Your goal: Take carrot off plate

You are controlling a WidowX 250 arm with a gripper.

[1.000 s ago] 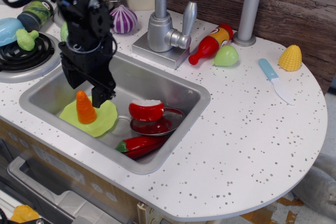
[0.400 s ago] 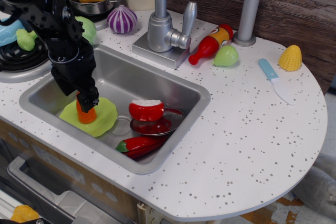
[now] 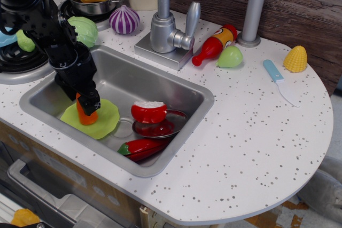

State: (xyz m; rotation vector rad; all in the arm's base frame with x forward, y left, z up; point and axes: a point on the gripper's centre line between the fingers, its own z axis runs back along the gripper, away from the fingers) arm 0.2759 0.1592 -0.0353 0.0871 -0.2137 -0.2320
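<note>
The orange carrot (image 3: 86, 117) stands upright on the lime-green plate (image 3: 107, 120) at the front left of the sink (image 3: 128, 81). My black gripper (image 3: 85, 105) has come down over the carrot from above. Its fingers sit on either side of the carrot and appear shut on it. The carrot's upper half is hidden between the fingers; only its lower part shows. The carrot's base is still at the plate's surface.
A red bowl (image 3: 149, 112) on a metal dish (image 3: 166, 127) and a red chili (image 3: 141, 148) lie right of the plate. The faucet (image 3: 163, 25), a ketchup bottle (image 3: 216, 44), a knife (image 3: 280, 81) and a corn cob (image 3: 296, 59) are on the counter. A green cabbage (image 3: 84, 29) sits by the arm.
My gripper came down from above the carrot onto it, hiding its top. In the last moment gripper and carrot hardly moved.
</note>
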